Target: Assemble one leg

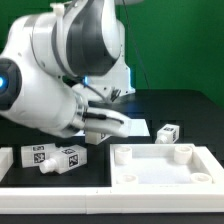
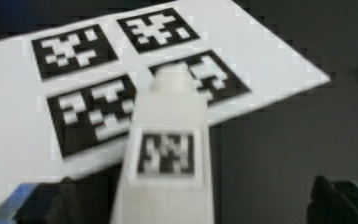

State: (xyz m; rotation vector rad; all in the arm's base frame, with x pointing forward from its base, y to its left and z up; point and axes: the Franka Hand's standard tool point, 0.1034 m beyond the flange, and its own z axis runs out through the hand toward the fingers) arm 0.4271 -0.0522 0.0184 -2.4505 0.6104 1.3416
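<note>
In the wrist view a white blocky leg (image 2: 169, 150) with a black-and-white tag on its side lies between my gripper's (image 2: 197, 203) two dark fingers (image 2: 345, 198). The jaws stand wide apart, and a clear gap shows between the leg and the finger on one side. The leg lies over the marker board (image 2: 247, 90). In the exterior view my gripper (image 1: 101, 118) hangs low over the marker board (image 1: 138, 128), and the arm hides most of the leg there. The table top (image 1: 165, 178), a large white square with a raised rim, lies at the front right.
Another tagged leg (image 1: 168, 132) lies to the exterior view's right of the marker board. Further tagged legs (image 1: 40, 155) (image 1: 70, 157) lie at the front left. The bulky white arm (image 1: 60, 70) fills the left half of that view.
</note>
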